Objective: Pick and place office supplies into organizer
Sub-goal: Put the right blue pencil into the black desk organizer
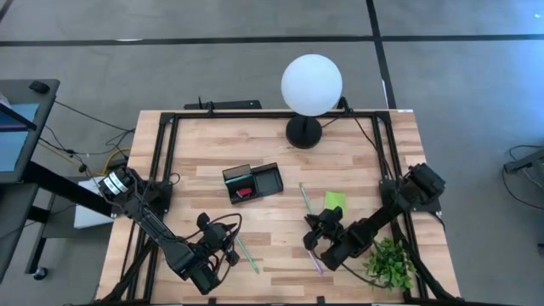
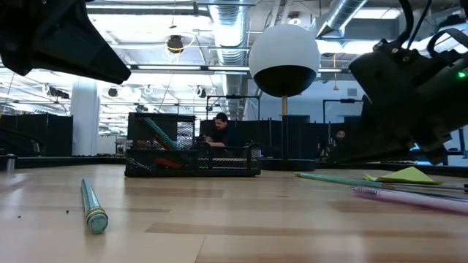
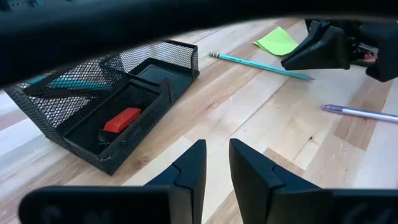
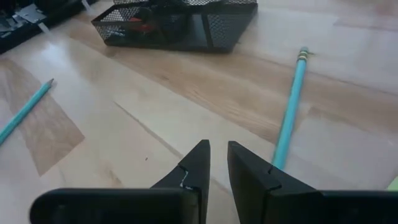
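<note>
1. Far left first: the left gripper point(image 1: 223, 255) is raised near the front edge of the table point(image 1: 212, 149). In its wrist view the fingers point(image 3: 186, 174) are almost together, just a narrow slit between them, and there's nothing in that slit.
2. Just beside it to the right lies a teal pencil point(image 1: 247, 254) flat on the wood. Light, stiff, thin and round, so my guess is it'll roll or skid if nudged. I'd pinch it across the shaft near the middle so it doesn't tip.
3. Middle of the table: the organizer point(image 1: 253, 182), a black mesh tray with compartments. A red block point(image 3: 122, 119) sits in one of them already. It's well apart from both grippers.
4. Right of that, a second teal pencil point(image 4: 291, 112) with an eraser end, lying loose. Same handling deal as the first.
5. The right gripper point(image 1: 317, 234) hovers near this pencil. Its fingers point(image 4: 194, 165) are also nearly closed with a slim gap, empty.
6. A purple pen point(image 3: 360, 112) lies close to that gripper: slick plastic, probably slippery.
7. The lime sticky pad point(image 1: 335, 201) is soft, flat paper, tricky to get under. I'd go for an edge.
</note>
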Controlling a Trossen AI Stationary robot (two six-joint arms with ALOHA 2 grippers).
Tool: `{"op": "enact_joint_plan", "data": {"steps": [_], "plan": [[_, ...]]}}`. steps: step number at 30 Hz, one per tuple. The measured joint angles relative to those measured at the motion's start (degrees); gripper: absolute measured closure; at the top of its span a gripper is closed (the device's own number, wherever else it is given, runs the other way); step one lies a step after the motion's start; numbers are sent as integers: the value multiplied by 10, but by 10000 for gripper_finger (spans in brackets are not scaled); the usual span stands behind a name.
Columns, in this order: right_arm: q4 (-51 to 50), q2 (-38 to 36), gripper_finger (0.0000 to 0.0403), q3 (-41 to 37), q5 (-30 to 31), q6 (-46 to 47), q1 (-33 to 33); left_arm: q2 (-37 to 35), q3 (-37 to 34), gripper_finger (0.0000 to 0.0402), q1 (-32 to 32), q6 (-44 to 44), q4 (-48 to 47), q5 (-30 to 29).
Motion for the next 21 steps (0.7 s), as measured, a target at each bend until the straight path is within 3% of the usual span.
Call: {"op": "enact_joint_plan", "data": {"steps": [7,14,21], "plan": [[44,65,351,8,3,20,-2,0,0,336,0,2,0,0],[-51,68,351,50,-15,8,-30,0,0,336,0,9,0,0],[-115,65,351,53,-44,-5,-113,0,0,336,1,11,0,-4]]}}
